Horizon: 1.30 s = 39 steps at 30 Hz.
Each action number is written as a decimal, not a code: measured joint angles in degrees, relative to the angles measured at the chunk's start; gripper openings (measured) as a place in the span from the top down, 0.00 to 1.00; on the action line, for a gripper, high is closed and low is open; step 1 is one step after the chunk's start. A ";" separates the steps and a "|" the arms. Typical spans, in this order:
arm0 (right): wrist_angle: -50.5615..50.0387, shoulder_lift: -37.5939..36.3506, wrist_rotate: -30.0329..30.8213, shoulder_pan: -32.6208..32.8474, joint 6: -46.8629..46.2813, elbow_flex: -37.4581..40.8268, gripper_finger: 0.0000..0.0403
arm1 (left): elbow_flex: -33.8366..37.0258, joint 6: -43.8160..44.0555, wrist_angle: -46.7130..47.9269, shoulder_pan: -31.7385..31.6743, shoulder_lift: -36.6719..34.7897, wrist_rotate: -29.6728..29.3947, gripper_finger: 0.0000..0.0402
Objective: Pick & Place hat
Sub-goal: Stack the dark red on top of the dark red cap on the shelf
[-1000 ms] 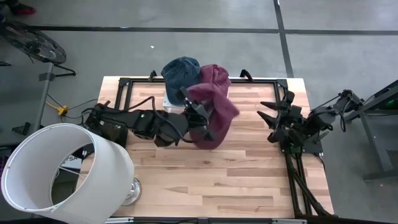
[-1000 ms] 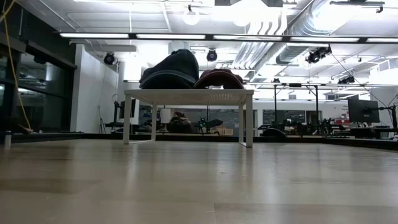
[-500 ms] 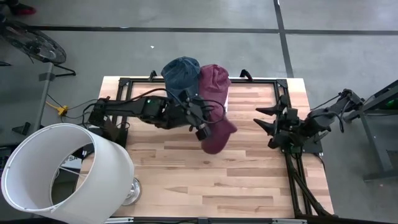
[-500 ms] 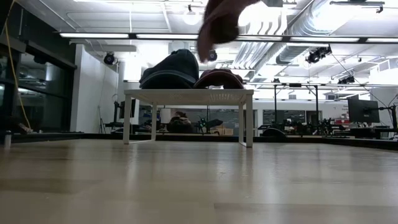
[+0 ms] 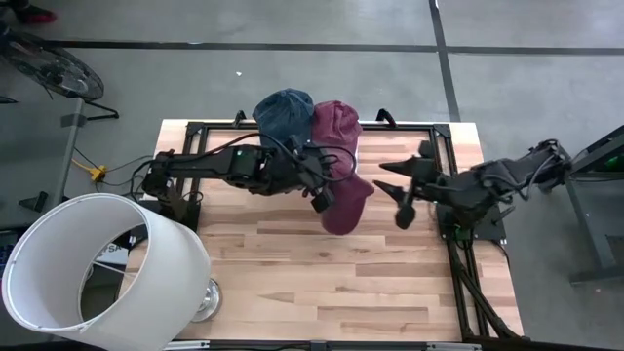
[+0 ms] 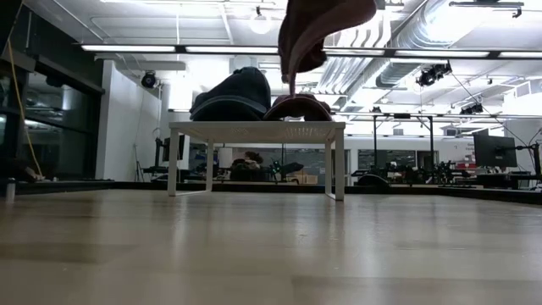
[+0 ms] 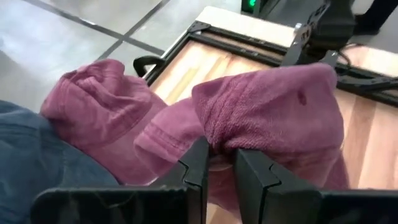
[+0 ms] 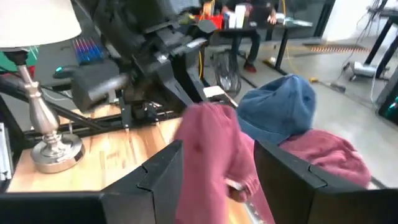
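A maroon hat [image 5: 347, 203] hangs from my left gripper [image 5: 325, 198] above the table's middle; in the low view the maroon hat [image 6: 318, 30] dangles from the top. My left gripper [image 7: 222, 165] is shut on it. A second maroon hat [image 5: 337, 125] and a blue hat [image 5: 283, 113] rest on a small white stand [image 6: 254, 129] at the far edge. My right gripper [image 5: 390, 193] is open, just right of the hanging hat, fingers pointing at it; in its wrist view the hat [image 8: 211, 146] fills the space ahead of its fingers. My left gripper pinches a bunched fold of the maroon hat's cloth [image 7: 219, 144] between its two fingers [image 7: 198, 167], coming from the table's left. The hat is lifted clear of the table and hangs slack below and beyond the fingers.
A lamp with a big white shade [image 5: 97, 268] and a metal base [image 5: 205, 297] stands at the near left corner. A black frame [image 5: 195, 136] runs along the table's far part. Bare wood [image 5: 370, 283] lies near the front edge.
My left gripper carried the maroon hat a little toward the table's front and lowered it; the hat has dropped into the top of the low view and now hangs longer. My right arm has reached toward the table's left, closing in on the hanging hat, fingers still open.
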<state>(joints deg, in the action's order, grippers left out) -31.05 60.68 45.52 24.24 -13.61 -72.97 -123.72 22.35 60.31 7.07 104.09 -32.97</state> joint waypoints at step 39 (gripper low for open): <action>-31.20 29.83 -17.67 -12.52 -14.53 -34.05 0.30 | 0.04 -21.06 -0.64 0.05 0.00 4.57 0.89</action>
<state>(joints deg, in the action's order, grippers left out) -62.25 90.52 27.84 11.73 -28.15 -107.02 -123.68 1.29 59.67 7.11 104.09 -28.40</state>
